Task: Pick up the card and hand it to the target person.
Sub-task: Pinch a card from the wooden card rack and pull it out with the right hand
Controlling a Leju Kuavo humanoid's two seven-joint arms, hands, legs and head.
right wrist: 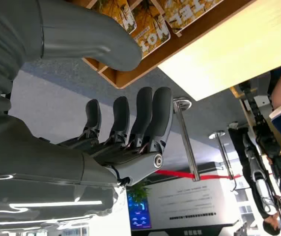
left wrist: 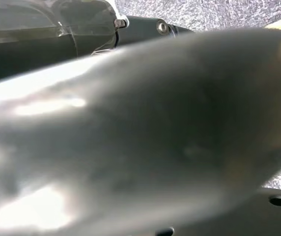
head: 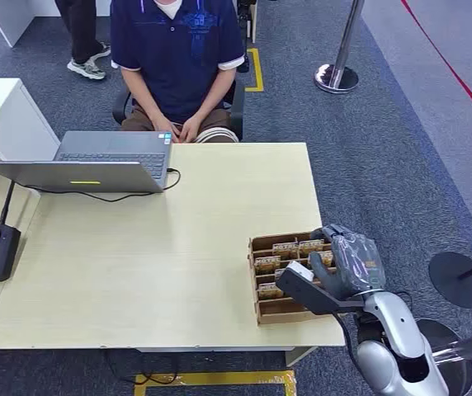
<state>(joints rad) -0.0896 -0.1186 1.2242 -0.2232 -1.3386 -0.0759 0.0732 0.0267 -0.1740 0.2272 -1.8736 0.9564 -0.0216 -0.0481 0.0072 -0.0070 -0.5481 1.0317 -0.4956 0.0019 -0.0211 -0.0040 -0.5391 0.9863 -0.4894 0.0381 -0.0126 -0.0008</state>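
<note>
While right hand point(head: 346, 262) hovers spread over brown slotted cardboard card box point(head: 265, 307) at worktop's near right, nothing grasped; pickup and handover remain.

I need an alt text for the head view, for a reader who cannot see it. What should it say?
The robot's right hand hovers over a wooden card box at the near right corner of a light wooden table. Across the table, a seated person in a dark blue shirt waits beside an open laptop.
</note>
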